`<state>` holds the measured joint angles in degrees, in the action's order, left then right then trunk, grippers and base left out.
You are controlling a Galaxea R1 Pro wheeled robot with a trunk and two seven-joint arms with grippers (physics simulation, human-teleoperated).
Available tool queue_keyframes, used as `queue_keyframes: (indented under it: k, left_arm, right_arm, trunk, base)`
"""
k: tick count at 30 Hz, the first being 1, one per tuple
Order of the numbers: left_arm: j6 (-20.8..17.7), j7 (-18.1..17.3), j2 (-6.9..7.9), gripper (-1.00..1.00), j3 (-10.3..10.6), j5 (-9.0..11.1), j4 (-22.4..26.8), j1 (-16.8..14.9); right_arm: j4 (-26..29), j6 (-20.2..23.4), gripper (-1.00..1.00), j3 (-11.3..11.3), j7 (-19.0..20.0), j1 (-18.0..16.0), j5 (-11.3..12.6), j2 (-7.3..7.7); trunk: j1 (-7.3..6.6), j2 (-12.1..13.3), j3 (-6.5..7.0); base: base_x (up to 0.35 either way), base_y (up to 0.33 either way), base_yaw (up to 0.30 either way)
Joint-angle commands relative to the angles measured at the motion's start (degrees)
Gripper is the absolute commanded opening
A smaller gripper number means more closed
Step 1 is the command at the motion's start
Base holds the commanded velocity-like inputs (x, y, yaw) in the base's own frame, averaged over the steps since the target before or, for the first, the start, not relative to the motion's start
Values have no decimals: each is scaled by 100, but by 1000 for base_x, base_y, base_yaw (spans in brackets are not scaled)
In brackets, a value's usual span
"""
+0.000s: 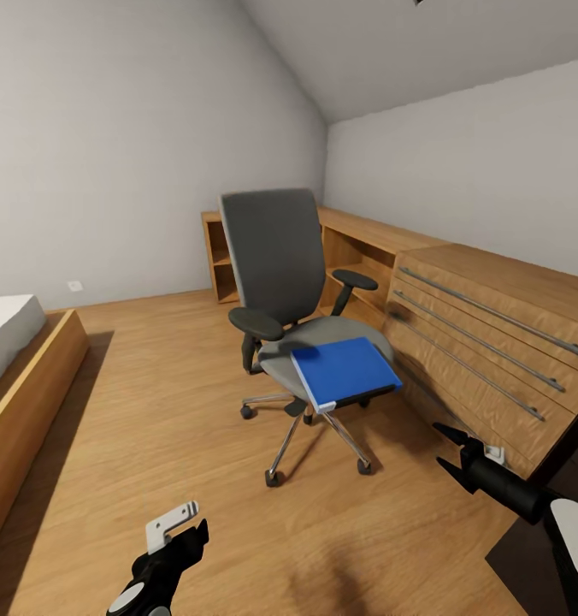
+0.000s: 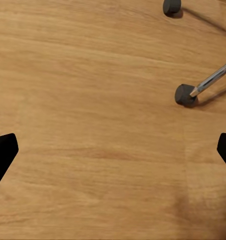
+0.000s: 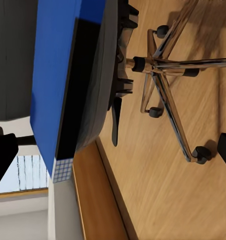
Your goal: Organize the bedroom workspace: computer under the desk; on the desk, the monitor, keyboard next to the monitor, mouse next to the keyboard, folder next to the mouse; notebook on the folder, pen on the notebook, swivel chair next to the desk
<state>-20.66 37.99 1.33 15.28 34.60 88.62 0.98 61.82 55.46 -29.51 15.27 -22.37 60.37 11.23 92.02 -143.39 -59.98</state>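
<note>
The floor (image 1: 178, 402) is light wood planks and it covers the whole room. The walls are plain grey-white and the ceiling slopes down on the right side. To the left of the left pincer (image 1: 179, 529) stands a wooden bed frame (image 1: 28, 389) with a white mattress (image 1: 5, 329). Beyond the right pincer (image 1: 447, 447) and to its right stands a light wooden chest (image 1: 494, 342) with long bar handles, and behind it a low wooden shelf unit (image 1: 340, 248) runs along the wall.

There is one swivel chair (image 1: 280, 274), grey, with two black armrests. It stands ahead of both pincers, nearer to the right one. Its metal base has wheels; in the left wrist view two wheels show (image 2: 185, 94) on the floor in front of the left pincer. One blue folder (image 1: 345, 372) lies flat on the seat, at the front edge, and it sticks out a little over the edge. In the right wrist view the folder (image 3: 57, 85) is close in front of the right pincer, with the chair base (image 3: 163, 70) beyond it.

The left pincer hangs low over the bare floor; its two fingers are wide apart and they hold nothing. The right pincer is also spread open and empty; it points toward the chair from the chest side and does not touch the folder.
</note>
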Motion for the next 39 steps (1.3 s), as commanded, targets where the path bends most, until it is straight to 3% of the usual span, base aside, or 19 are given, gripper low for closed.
queue_keyframes:
  k: [1, 39]
  left_arm:
    - [-11, 41, 5, 100, 10, 32, 6, -2]
    - [-13, 27, 17, 100, 8, 27, -24, -2]
  right_arm:
    - [-2, 25, 100, -13, 54, -5, -58, -3]
    - [-8, 17, 100, -11, 38, -5, -63, -3]
  trunk:
    - [-1, -2, -4]
    - [-1, -2, -4]
  base:
    - [0, 0, 0]
    - [149, 0, 0]
